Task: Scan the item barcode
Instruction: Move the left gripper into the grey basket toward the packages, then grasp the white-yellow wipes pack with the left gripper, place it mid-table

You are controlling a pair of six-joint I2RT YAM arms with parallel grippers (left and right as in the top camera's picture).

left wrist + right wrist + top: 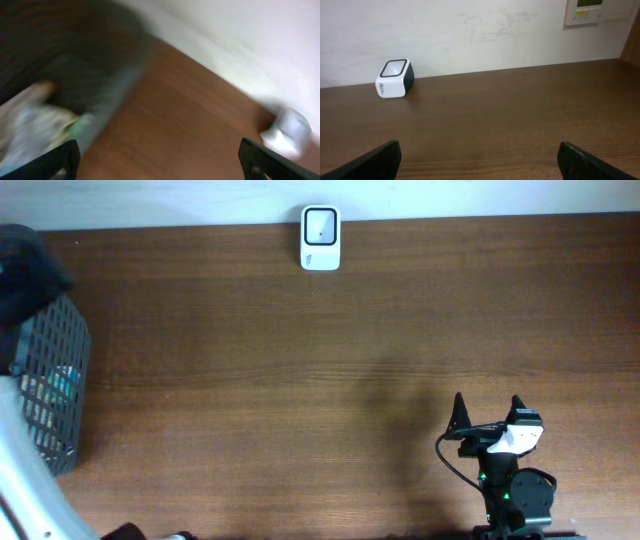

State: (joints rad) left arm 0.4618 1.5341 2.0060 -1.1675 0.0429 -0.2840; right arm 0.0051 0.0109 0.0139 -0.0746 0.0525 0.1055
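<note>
Right gripper: jaws spread wide with nothing between them, low over the wooden table.
Right fingertips: dark tips in the bottom corners of the right wrist view, with only bare table between them.
Barcode scanner: ahead of the right gripper and off to its left, well apart from it. It stands on the table right against the wall. The body is white with dark sides, and the window on top is tilted.
Wall panel: ahead of the right gripper, high and to its right, mounted on the wall.
Left gripper: jaws wide apart and holding nothing. Its whole view is blurred.
Left fingertips: dark tips at the bottom corners of the left wrist view.
Basket: dark mesh, just ahead of the left gripper and to its left, and far to the left of the right gripper.
Teal item: lies inside the basket, seen through the mesh from overhead. No barcode can be made out.
Pale and green packet: inside the basket, close to the left gripper's left finger. It is too blurred to tell whether it is the teal item.
Barcode scanner from the left gripper: a white blur ahead and to its right.
</note>
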